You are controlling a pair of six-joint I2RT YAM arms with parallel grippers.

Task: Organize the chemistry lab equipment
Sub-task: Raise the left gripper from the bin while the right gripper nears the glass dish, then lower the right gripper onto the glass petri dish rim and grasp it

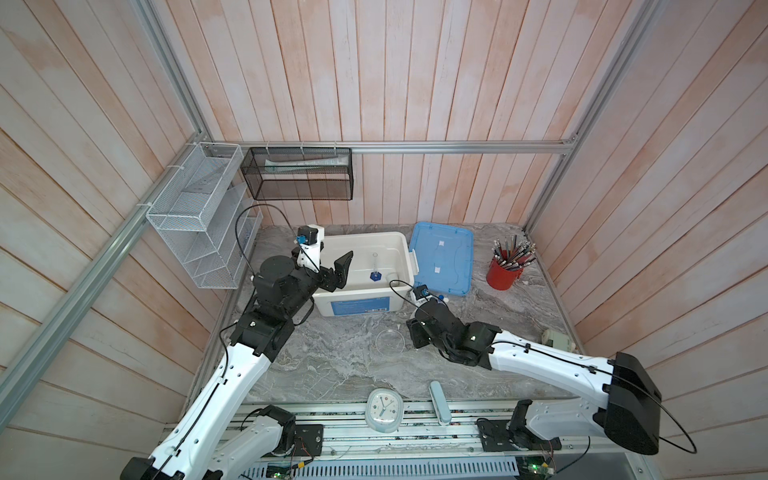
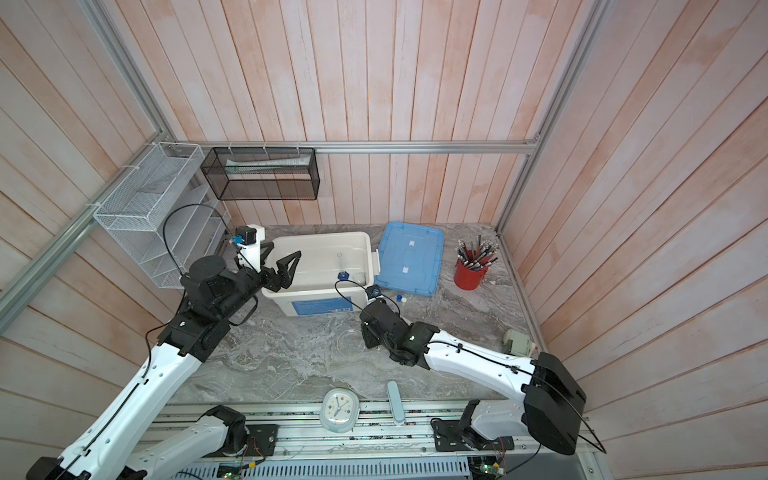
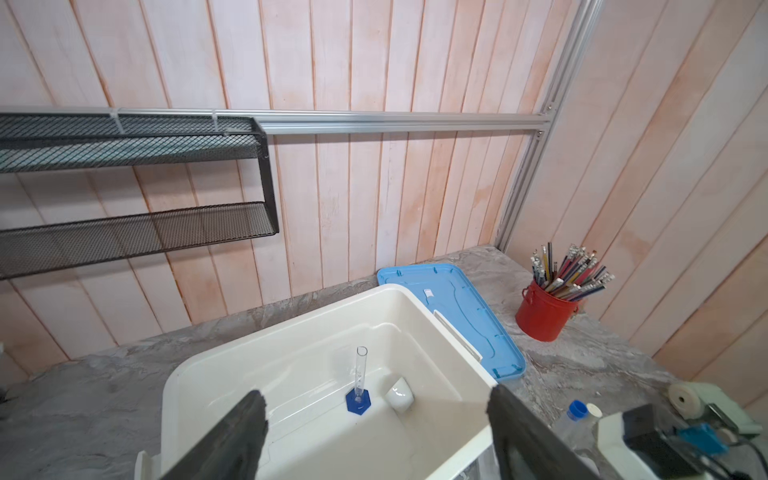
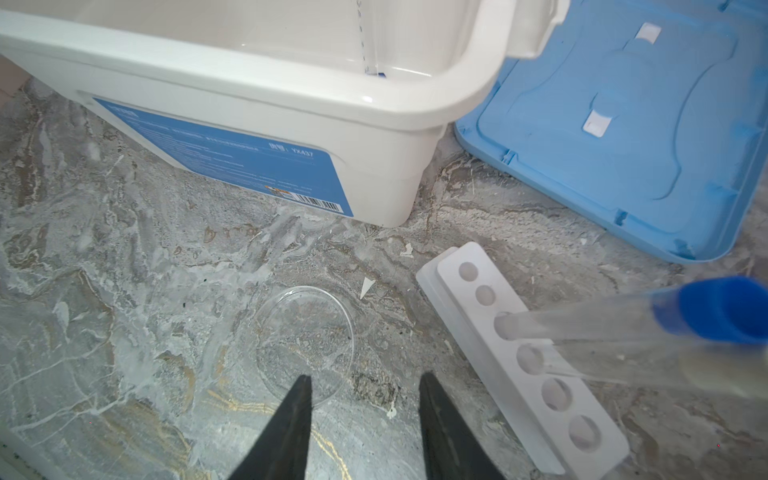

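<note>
Two tubes (image 4: 582,328) stood in the rack (image 4: 477,283); vessel (image 3: 358,399) and small dish (image 3: 400,395) sat in the bin (image 4: 374,108). Left gripper (image 3: 376,392) hung spread wide above it, right gripper (image 4: 365,377) parted, empty, at the petri dish (image 4: 305,340).

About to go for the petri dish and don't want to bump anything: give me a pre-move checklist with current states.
1. The left hand open, empty, above the bin: ok.
2. The vessel upright in the bin, the white dish beside it: ok.
3. The right hand open and empty, pointing at the petri dish: ok.
4. The petri dish flat on the table, apart from the bin and the rack: ok.
5. Both tubes seated in the rack: ok.
6. The right hand's height above the table: cannot tell.
</note>
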